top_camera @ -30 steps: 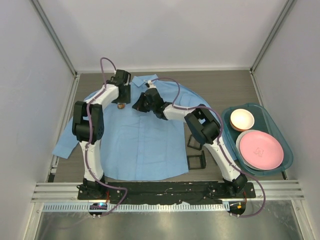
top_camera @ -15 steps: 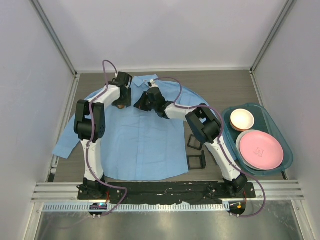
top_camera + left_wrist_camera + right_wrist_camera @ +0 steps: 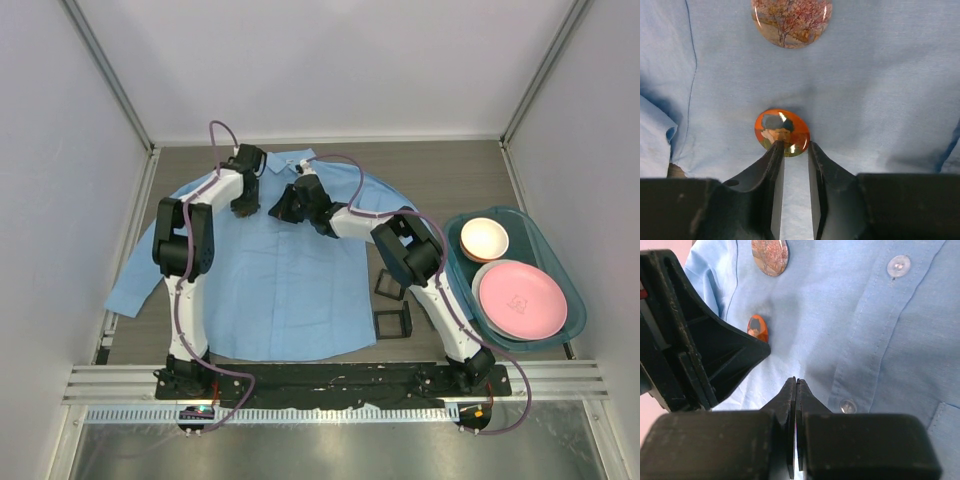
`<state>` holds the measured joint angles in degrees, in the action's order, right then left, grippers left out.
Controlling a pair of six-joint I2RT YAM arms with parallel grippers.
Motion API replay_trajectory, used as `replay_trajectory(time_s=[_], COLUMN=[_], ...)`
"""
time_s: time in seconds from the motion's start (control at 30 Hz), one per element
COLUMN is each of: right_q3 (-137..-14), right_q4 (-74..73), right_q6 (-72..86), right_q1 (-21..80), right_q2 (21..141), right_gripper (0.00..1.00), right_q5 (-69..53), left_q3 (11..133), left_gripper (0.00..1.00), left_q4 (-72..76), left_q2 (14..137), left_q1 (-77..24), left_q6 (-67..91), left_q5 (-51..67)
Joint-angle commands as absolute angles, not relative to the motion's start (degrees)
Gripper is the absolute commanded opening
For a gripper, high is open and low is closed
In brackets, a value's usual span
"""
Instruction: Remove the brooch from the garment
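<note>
Two narrowly parted jaws of the left gripper (image 3: 795,145) touch the orange brooch (image 3: 782,129) at its near rim, on the blue shirt (image 3: 880,100). The right gripper (image 3: 796,384) is closed tight alongside. A second ago the brooch showed from overhead; now the left gripper covers it.

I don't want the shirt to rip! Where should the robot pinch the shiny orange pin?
Pinch the orange brooch by its rim, on two opposite sides, probably. Its top is a smooth, glossy dome, so fingers would likely slip there. Come in low along the shirt from the near edge, where the left gripper sits.
</note>
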<state>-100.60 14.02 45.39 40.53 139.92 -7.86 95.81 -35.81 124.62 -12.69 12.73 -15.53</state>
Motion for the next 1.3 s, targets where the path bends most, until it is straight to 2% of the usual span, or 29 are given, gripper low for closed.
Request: replay_trajectory(time_s=[0.0, 0.2, 0.43, 0.53, 0.57, 0.67, 0.83, 1.03, 1.27], right_q3=[-103.18, -105.38, -105.38, -104.24, -103.80, -103.10, -101.43, -100.29, -99.93], right_q4=[13.63, 12.57, 12.48, 12.39, 12.39, 12.13, 12.66, 12.57, 12.66], right_q6=[43.42, 42.37, 42.63, 42.37, 42.19, 42.01, 41.75, 41.57, 41.75], right_q1=[40.78, 40.69, 40.78, 40.78, 40.78, 40.78, 40.61, 40.17, 39.46], right_q2=[140.01, 140.89, 140.71, 140.01, 139.92, 139.66, 138.87, 138.60, 138.69], right_gripper=[0.01, 0.01, 0.01, 0.01, 0.01, 0.01, 0.01, 0.01, 0.01], right_q5=[-8.53, -8.70, -8.70, -8.18, -8.26, -8.44, -8.52, -8.88, -9.32], left_q3=[99.31, 99.76, 98.26, 98.52, 98.61, 100.01, 102.39, 105.11, 105.82], left_gripper=[0.25, 0.09, 0.08, 0.36, 0.51, 0.62, 0.64, 0.58, 0.59], left_q4=[-37.88, -39.02, -38.76, -38.76, -38.76, -39.11, -40.08, -40.87, -42.27], left_q2=[125.68, 123.75, 121.55, 121.38, 121.38, 122.34, 125.06, 127.44, 129.37], left_q1=[-12.57, -12.66, -12.74, -12.83, -12.83, -12.83, -12.83, -12.74, -12.74], left_q6=[12.13, 12.39, 12.66, 13.27, 13.45, 13.19, 12.13, 11.42, 14.32], left_q5=[-15.47, -14.85, -16.61, -17.57, -18.01, -19.25, -20.65, -20.31, -19.51])
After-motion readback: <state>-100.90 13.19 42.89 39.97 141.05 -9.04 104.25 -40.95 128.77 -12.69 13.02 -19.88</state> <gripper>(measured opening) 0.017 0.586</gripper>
